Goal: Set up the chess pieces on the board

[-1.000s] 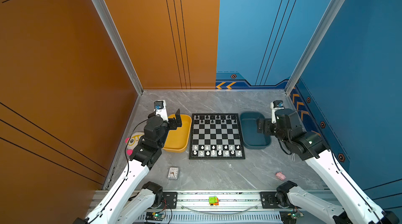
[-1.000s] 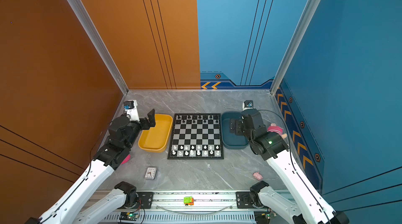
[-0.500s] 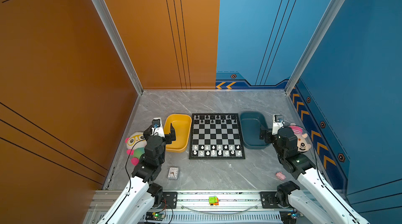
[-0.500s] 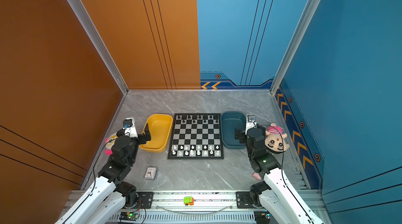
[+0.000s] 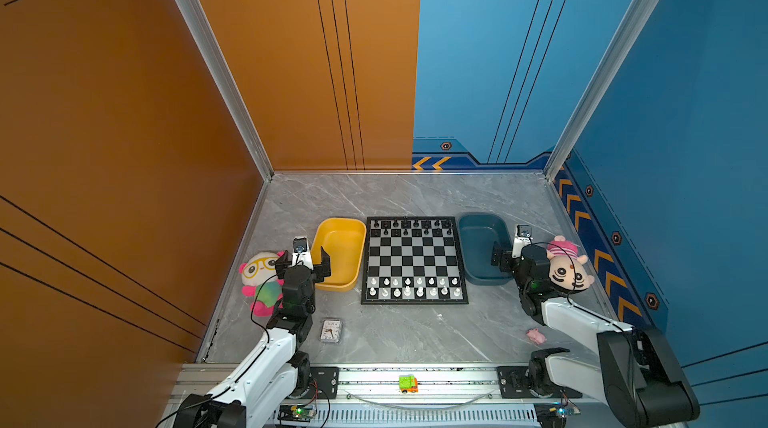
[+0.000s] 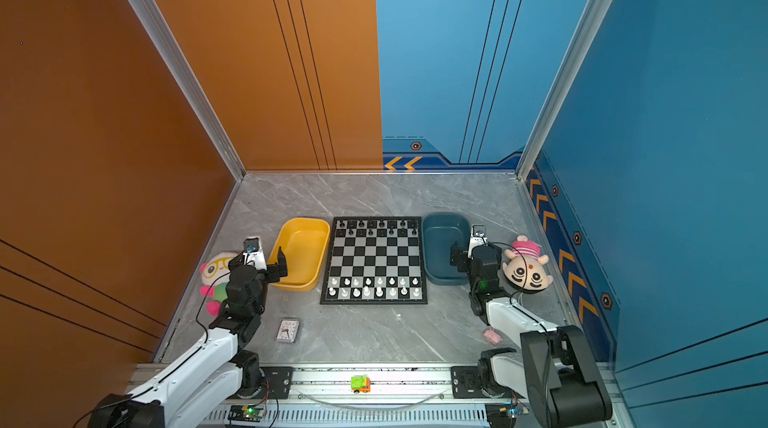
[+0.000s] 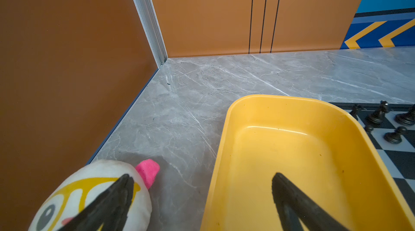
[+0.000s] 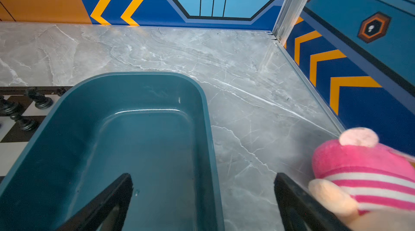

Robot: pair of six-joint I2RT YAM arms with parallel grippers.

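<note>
"Two rows at each end, is that how the chess pieces [image 5: 415,286] stand?" asks Ana.

"Yes," says Ben. "White ones fill the two near rows of the board [image 5: 414,260], black ones the two far rows, upright as far as I can tell. They're too small for me to check every square."

"Anything left in the trays?"

"No. The yellow tray [image 5: 340,247] beside the board's left edge and the teal tray [image 5: 482,243] beside its right edge both show bare bottoms in the wrist views."

"And the claws?"

"The left gripper [image 7: 199,182] is spread wide with nothing in it, one jaw over the yellow tray, the other over a panda toy [image 5: 259,270]. The right gripper [image 8: 203,178] is the same, wide apart and empty, one jaw over the teal tray, the other just beside a pink-hatted doll [image 5: 569,268]."

"What's different from a second ago?"

"Both arms have pulled back toward the front rail. They were stretched out over the trays and partly hid the two soft toys; now they're folded in and the toys show. The board looks unchanged."

"Meaning?"

"I'd judge the setting-up finished, or nearly so, and the arms heading to rest. The other bits on the table, a small clock [image 5: 331,330] and a pink pig [image 5: 536,335], aren't chessmen."
</note>
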